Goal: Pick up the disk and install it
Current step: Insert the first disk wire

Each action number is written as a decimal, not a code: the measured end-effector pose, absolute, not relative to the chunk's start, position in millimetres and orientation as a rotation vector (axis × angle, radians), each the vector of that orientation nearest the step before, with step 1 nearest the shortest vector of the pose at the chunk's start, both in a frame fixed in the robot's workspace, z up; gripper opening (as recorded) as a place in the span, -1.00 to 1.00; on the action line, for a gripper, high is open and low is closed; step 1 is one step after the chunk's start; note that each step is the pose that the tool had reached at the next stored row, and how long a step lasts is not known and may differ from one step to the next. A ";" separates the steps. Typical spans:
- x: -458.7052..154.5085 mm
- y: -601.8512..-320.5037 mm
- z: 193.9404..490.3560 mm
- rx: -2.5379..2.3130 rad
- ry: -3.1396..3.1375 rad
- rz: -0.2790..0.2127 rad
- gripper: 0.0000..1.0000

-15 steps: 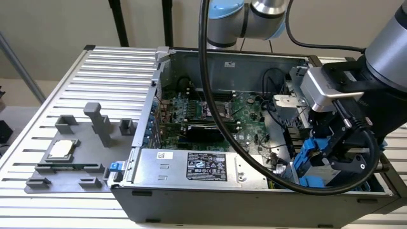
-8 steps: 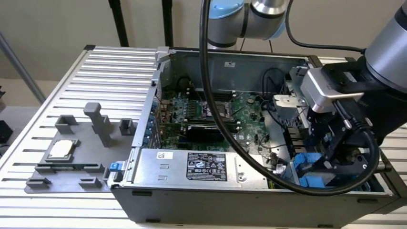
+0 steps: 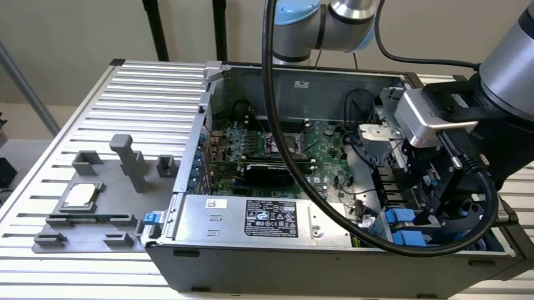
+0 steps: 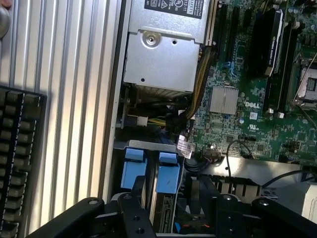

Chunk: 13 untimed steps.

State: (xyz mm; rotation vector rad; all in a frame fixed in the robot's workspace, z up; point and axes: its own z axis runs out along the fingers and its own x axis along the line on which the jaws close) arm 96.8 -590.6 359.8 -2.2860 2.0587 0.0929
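Your tool (image 4: 166, 201) is hovering in the drive bay (image 3: 409, 228) at the disk (image 4: 168, 173); it is open and holds nothing. You are probably handling something rigid, weighty and shock-sensitive: take its side edges.

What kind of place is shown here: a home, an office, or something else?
Most likely a robotics lab or a test bench for computer assembly. An open grey metal computer case stands on a ribbed aluminium table, beside a grey plastic parts fixture, and a silver-grey robot arm reaches into the case.
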 end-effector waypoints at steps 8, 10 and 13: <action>96.8 -590.6 359.8 -2.286 2.059 0.093 1.00; 96.8 -590.6 359.8 -2.286 2.059 0.093 1.00; 97.5 -590.7 360.2 -2.286 2.059 0.093 1.00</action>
